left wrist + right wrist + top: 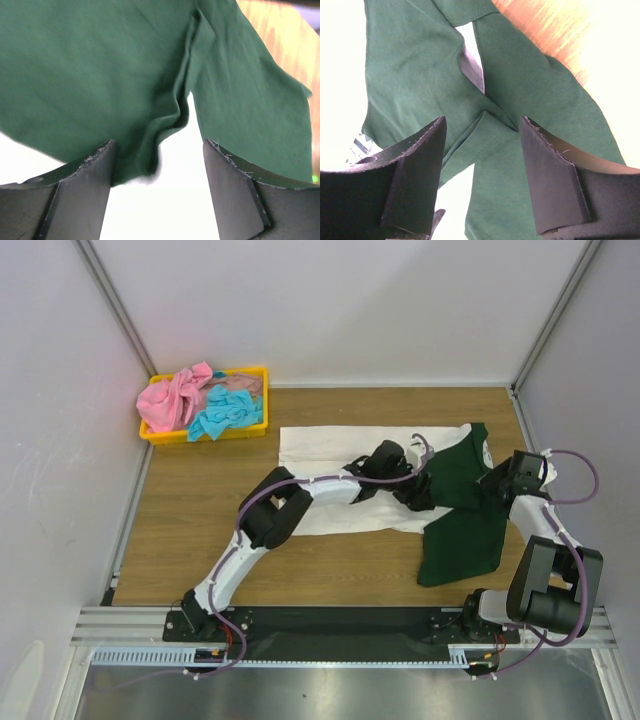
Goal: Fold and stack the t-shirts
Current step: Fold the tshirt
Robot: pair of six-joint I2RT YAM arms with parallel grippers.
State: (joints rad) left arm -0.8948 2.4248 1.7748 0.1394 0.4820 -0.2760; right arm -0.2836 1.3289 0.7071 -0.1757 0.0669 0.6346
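1. The white t-shirt (320,450) is spread flat on the wooden bench (190,540), and its dark green sleeves (460,540) are bunched at the end where both sets of jaws are held.
2. The left arm (300,490) is stretched across the white body of the shirt, and the left jaws are lowered over the edge where green cloth meets white.
3. In the left wrist view the left jaws are seen standing apart, with nothing clamped. A rumpled fold of green cloth (170,110) is seen just ahead of the gap, close against the left-hand finger (85,175), and white cloth (170,210) is seen below between the fingers.
4. The right arm (540,530) is bent inward from the far side of the sleeves, so that the right jaws are held just beside the left jaws, with green cloth under both.
5. In the right wrist view the right jaws are also seen parted and gripping nothing. Overlapping layers of green sleeve (530,100) are spread beneath and ahead of them, with a narrow white slit (472,65) between the layers.
6. A pink t-shirt (170,400) and a turquoise t-shirt (225,418) are heaped unfolded in a yellow tray (205,435), well apart from both sets of jaws, beyond the far end of the white shirt.
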